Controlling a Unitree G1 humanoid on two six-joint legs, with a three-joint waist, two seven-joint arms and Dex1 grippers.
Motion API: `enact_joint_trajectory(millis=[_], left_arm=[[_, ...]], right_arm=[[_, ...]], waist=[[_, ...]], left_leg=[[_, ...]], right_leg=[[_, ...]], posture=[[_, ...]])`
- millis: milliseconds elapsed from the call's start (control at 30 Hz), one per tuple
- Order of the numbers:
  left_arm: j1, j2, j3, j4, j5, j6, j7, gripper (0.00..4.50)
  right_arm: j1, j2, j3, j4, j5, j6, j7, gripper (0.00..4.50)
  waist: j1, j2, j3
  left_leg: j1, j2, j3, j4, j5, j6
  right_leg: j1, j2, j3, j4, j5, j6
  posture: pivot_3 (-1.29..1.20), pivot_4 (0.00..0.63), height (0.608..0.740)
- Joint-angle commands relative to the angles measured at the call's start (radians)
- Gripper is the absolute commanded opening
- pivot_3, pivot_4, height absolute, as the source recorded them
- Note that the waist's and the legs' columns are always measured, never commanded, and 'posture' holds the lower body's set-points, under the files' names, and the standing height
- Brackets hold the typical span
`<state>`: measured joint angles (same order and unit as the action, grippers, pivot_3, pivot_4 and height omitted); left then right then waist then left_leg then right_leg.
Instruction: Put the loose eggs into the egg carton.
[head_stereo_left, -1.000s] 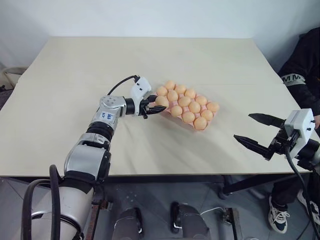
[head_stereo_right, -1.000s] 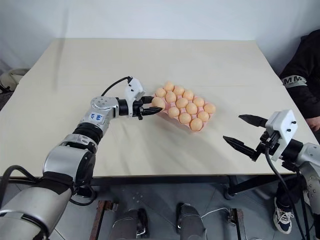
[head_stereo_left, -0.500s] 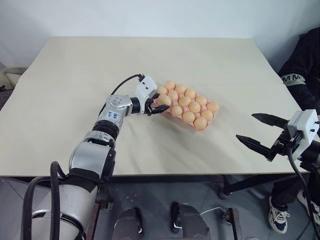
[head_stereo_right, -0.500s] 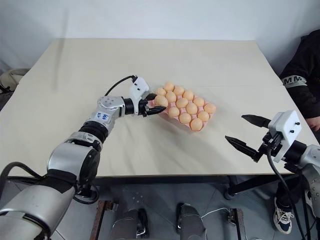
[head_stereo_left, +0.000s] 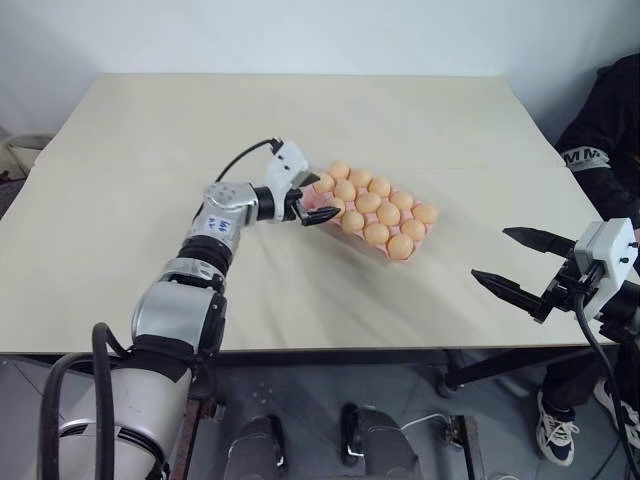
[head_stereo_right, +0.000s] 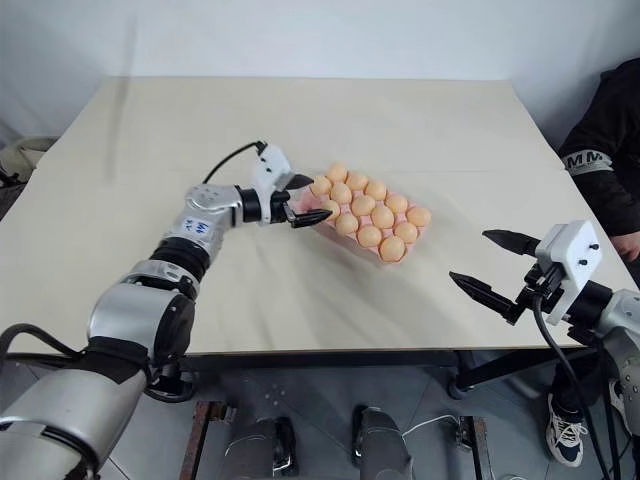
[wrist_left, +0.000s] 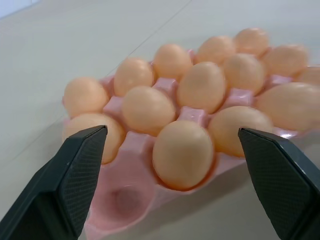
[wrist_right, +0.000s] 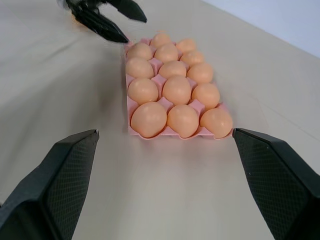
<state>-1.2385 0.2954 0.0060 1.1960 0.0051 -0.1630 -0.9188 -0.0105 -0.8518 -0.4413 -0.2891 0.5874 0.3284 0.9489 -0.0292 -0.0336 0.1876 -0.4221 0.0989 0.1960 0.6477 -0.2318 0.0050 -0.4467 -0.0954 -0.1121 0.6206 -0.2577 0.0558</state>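
Pink moulded egg carton (head_stereo_left: 372, 222) mid-surface (head_stereo_left: 150, 180), long axis running diagonally away to the left; pale orange-tan eggs (wrist_left: 183, 153) upright in cups, one corner cup visibly vacant from left wrist. Left gripper (head_stereo_left: 315, 199) jaws spread at that corner; right gripper (head_stereo_left: 510, 260) jaws spread, well apart.

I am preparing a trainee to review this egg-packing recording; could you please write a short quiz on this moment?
1. True or false: the left gripper is shut on one of the eggs.
2. How many cups of the egg carton are without an egg? A: none. B: one. C: three.
3. Which is closer to the carton, the left gripper or the right gripper?

Key:
1. False; it is open at the carton's corner.
2. B; the empty cup is at that corner.
3. The left gripper.
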Motion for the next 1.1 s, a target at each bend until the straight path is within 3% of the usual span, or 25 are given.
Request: enact_joint_trajectory(millis=[33, 200, 433, 800, 1100], left_arm=[[0.029, 0.086, 0.053, -0.159, -0.063, 0.020, -0.055, 4.47], [0.209, 0.224, 0.113, -0.435, -0.100, 0.137, 0.025, 4.47], [0.476, 0.290, 0.254, -0.775, -0.122, 0.367, 0.300, 4.47], [0.862, 0.240, 0.398, -1.395, -0.258, 0.827, 0.506, 4.47], [0.979, 0.263, 0.467, -1.573, -0.355, 0.994, 0.530, 4.47]], right_arm=[[-0.003, -0.003, -0.043, -0.028, 0.036, -0.013, 0.023, 4.50], [-0.062, -0.015, -0.005, 0.028, 0.035, -0.021, 0.061, 4.50], [-0.194, -0.020, 0.079, 0.137, 0.000, -0.031, 0.128, 4.50], [-0.277, -0.027, 0.127, 0.221, -0.022, -0.039, 0.201, 4.50], [-0.336, -0.029, 0.156, 0.280, -0.044, -0.048, 0.241, 4.50]], waist=[[-0.001, 0.000, 0.000], [-0.013, 0.001, 0.000], [0.003, 0.001, 0.000], [0.003, 0.001, 0.000], [0.001, 0.001, 0.000]], left_leg=[[0.000, 0.000, 0.000, 0.000, 0.000, 0.000], [0.002, 0.001, 0.001, -0.001, 0.000, 0.000], [0.001, 0.000, 0.001, 0.003, 0.000, 0.000], [0.002, 0.000, 0.002, 0.002, -0.001, -0.002], [0.004, 0.001, 0.003, 0.002, -0.001, -0.003]], right_leg=[[0.000, 0.000, 0.000, 0.000, 0.000, 0.000], [0.000, 0.001, 0.002, 0.003, 0.000, 0.000], [0.000, -0.001, 0.003, 0.005, 0.000, 0.000], [0.000, -0.001, 0.004, 0.006, 0.000, 0.000], [0.000, -0.001, 0.005, 0.005, 0.000, -0.001]], posture=[[0.00, 0.150, 0.740], [0.00, 0.150, 0.740], [0.00, 0.150, 0.740], [0.00, 0.150, 0.740], [0.00, 0.150, 0.740]])
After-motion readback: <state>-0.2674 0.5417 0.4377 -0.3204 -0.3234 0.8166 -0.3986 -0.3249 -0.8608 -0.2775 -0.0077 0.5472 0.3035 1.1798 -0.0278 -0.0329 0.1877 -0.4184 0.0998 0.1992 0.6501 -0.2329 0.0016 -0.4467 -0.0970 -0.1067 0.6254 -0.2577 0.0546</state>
